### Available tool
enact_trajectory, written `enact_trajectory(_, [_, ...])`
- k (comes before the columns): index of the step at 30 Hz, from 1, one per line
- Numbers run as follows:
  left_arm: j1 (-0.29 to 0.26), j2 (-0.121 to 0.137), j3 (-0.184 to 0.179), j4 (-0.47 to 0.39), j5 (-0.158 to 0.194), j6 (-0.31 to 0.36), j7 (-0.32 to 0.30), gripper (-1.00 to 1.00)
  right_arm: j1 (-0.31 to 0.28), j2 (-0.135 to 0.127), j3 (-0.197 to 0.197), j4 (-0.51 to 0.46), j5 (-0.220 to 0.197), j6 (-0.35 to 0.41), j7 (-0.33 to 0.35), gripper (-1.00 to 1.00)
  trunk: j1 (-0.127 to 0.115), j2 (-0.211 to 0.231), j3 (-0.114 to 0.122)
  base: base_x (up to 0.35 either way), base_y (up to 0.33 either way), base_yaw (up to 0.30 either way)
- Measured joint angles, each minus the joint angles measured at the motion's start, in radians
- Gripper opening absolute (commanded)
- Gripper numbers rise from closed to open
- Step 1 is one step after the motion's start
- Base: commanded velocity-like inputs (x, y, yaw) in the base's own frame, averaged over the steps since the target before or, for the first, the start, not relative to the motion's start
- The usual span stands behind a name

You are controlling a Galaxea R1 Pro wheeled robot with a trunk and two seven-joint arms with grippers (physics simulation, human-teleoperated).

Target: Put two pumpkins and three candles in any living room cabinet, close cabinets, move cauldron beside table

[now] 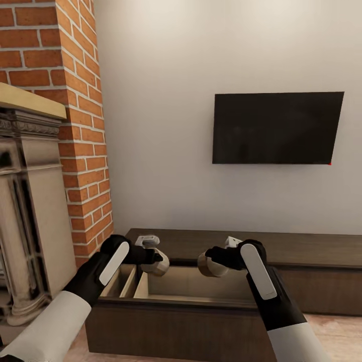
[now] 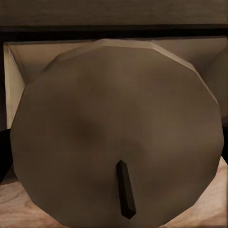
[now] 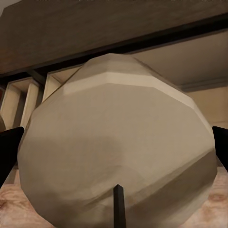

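A: Drawer (image 1: 201, 286) of the dark-brown cabinet (image 1: 311, 251) stands pulled out, its pale inside open upward; dividers sit at the end nearest the brick chimney (image 1: 75, 125). Free room over the drawer's wide compartment.

B: And the arms?

A: Left gripper (image 1: 155, 261) holds a tan candle (image 1: 157, 262) over the drawer's chimney-side part. Right gripper (image 1: 211, 264) holds a second candle (image 1: 210, 266) over the drawer's middle. Both are clamped on their loads, apart from each other.

B: What do the wrist cameras add?

A: The left one shows its candle (image 2: 114, 128) end-on: a faceted beige disc with a dark wick (image 2: 126, 194), drawer walls behind. The right one shows its candle (image 3: 118, 152) as a stubby faceted cylinder, dark fingertips (image 3: 9, 152) at both flanks, dividers beyond.
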Motion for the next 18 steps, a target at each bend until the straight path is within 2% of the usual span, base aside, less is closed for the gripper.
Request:
enact_trajectory(12, [0.0,-0.001,0.0,0.007,0.0,0.0,0.0,-1.0,0.0,0.0,0.001,0.001,0.002,0.0,-0.001,-1.0,0.0,0.0,0.0,0.0,0.0,0.0])
enact_trajectory(18, [0.0,0.0,0.0,0.007,0.001,0.0,0.0,-1.0,-0.005,0.001,-0.001,0.046,0.004,0.0,-0.002,-1.0,0.0,0.0,0.0,0.0,0.0,0.0])
